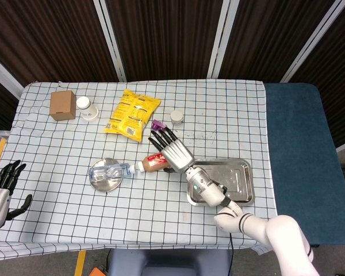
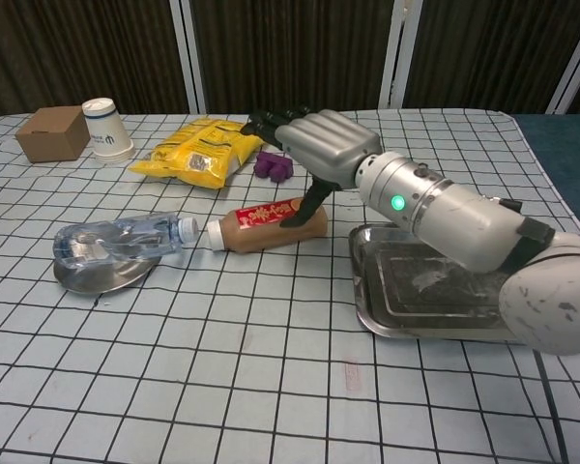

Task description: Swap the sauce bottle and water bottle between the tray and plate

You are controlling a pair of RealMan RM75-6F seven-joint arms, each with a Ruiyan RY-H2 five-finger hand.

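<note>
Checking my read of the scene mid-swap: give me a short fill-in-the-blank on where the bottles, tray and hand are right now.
1. The sauce bottle lies on its side on the ____.
2. The water bottle lies on the ____.
3. The tray holds ____ bottles.
4. The right hand, fingers spread, is ____ the sauce bottle.

Missing words: tablecloth; plate; no; above
</note>
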